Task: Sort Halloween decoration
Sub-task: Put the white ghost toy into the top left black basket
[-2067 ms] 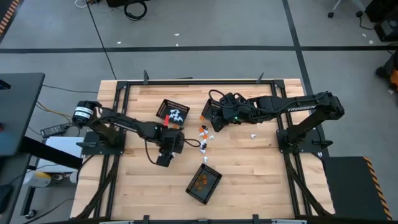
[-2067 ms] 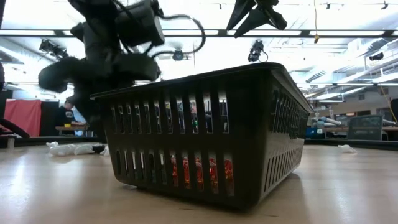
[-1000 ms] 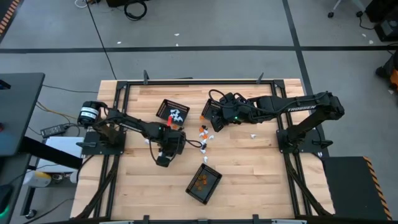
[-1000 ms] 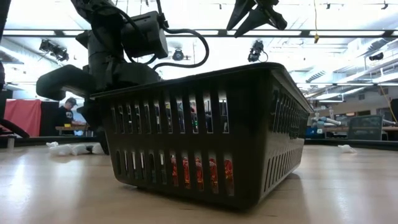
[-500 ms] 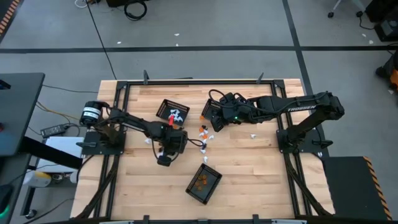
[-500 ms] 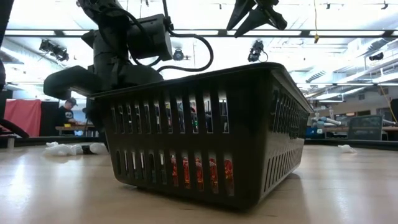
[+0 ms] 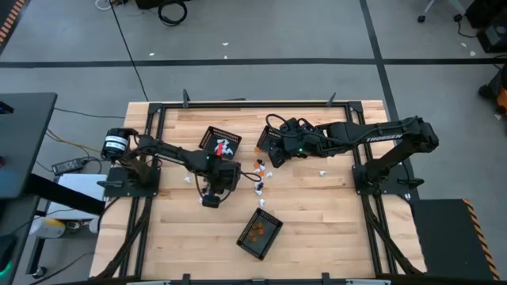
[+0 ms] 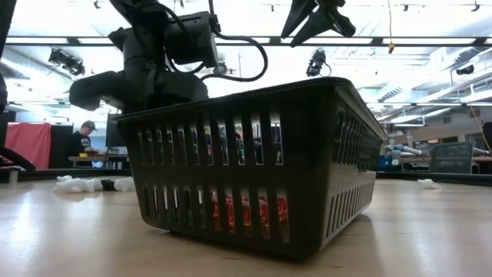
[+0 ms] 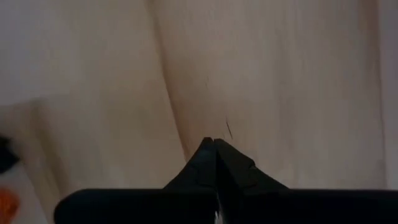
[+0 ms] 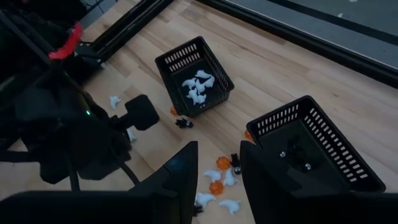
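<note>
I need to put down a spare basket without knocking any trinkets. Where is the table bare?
Bare wood lies along the table's near edge, either side of the orange basket, and at the far right. It is crowded in the middle: loose trinkets lie between the white basket, the left gripper and the right gripper.

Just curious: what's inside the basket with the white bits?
The basket holds a small heap of white trinkets. Whether anything lies beneath them can't be seen; its near wall hides some floor.

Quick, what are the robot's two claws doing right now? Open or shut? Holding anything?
Left gripper: shut tight above bare wood; whether it pinches anything cannot be told.
Right gripper: open and empty, above the loose decorations.
</note>
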Robot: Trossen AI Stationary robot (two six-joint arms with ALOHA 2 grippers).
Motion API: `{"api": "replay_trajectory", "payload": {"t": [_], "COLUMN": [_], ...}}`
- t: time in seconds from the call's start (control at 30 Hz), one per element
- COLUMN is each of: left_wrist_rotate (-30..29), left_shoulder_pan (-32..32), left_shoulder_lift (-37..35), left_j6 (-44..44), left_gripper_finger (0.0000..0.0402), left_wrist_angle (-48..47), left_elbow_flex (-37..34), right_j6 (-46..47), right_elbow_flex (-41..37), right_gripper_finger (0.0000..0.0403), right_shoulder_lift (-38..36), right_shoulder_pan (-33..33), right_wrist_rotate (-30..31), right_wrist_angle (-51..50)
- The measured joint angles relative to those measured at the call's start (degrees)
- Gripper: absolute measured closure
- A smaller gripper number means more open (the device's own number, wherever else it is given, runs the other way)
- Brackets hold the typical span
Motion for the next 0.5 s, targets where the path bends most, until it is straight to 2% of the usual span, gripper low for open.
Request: {"api": "replay_trajectory", "payload": {"t": [0.2,0.33,0.5], "left_wrist_rotate": [0.35,0.34,0.54], "left_shoulder_pan": [0.17,0.17,0.28], "left_shoulder_lift": [-2.67,-2.93,-3.10], "left_j6": [-7.43,-9.78,-10.35], "left_gripper_finger": [0.0381,0.0337,0.0278], "left_wrist_angle": [1.74,5.54,1.99], "left_elbow_flex": [0.04,0.09,0.08], "right_j6": [-0.41,-0.41,-0.41], "right_elbow_flex": [0.00,0.00,0.00], "right_gripper_finger": [0.0279,0.0279,0.0279], "right_shoulder_lift": [0.00,0.00,-0.03], "right_shoulder_pan": [0.00,-0.14,-0.17], "right_wrist_rotate": [1.02,1.10,-0.46], "right_wrist_angle": [-0.03,0.01,-0.06]}}
